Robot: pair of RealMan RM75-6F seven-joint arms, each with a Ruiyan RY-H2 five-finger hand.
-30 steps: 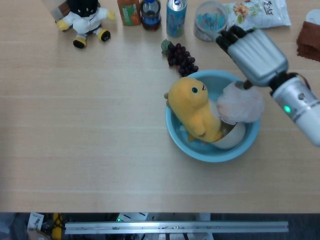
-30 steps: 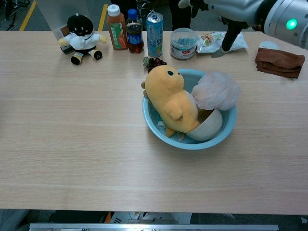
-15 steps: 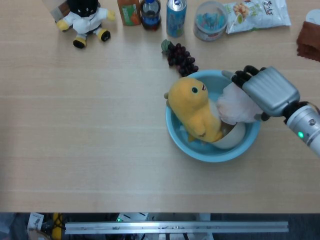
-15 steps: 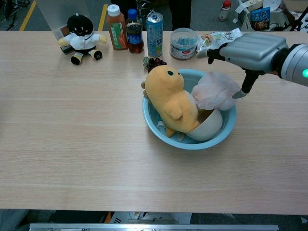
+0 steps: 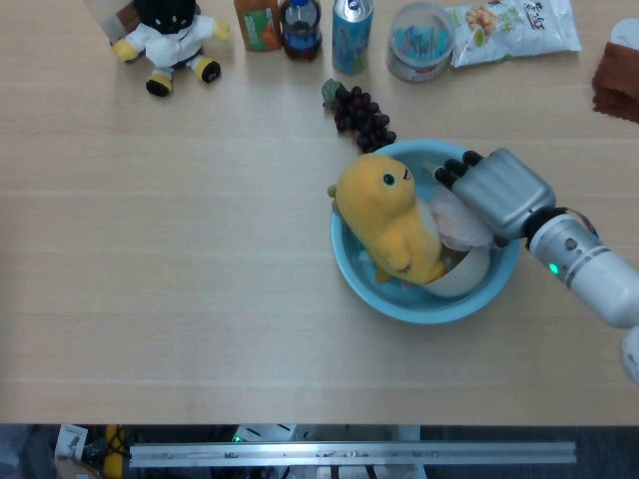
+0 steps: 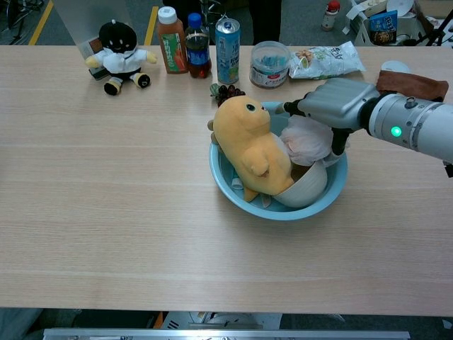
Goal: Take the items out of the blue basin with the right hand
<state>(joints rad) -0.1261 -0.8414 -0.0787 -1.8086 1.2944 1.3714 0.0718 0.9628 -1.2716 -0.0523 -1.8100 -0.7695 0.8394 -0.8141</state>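
On the wooden table (pale, light-grained) sits the blue basin.

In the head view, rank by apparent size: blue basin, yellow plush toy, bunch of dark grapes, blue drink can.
1. Blue basin
2. Yellow plush toy
3. Bunch of dark grapes
4. Blue drink can, cropped by the frame, so least certain

Bright, even overhead light, soft shadows, both views sharp.
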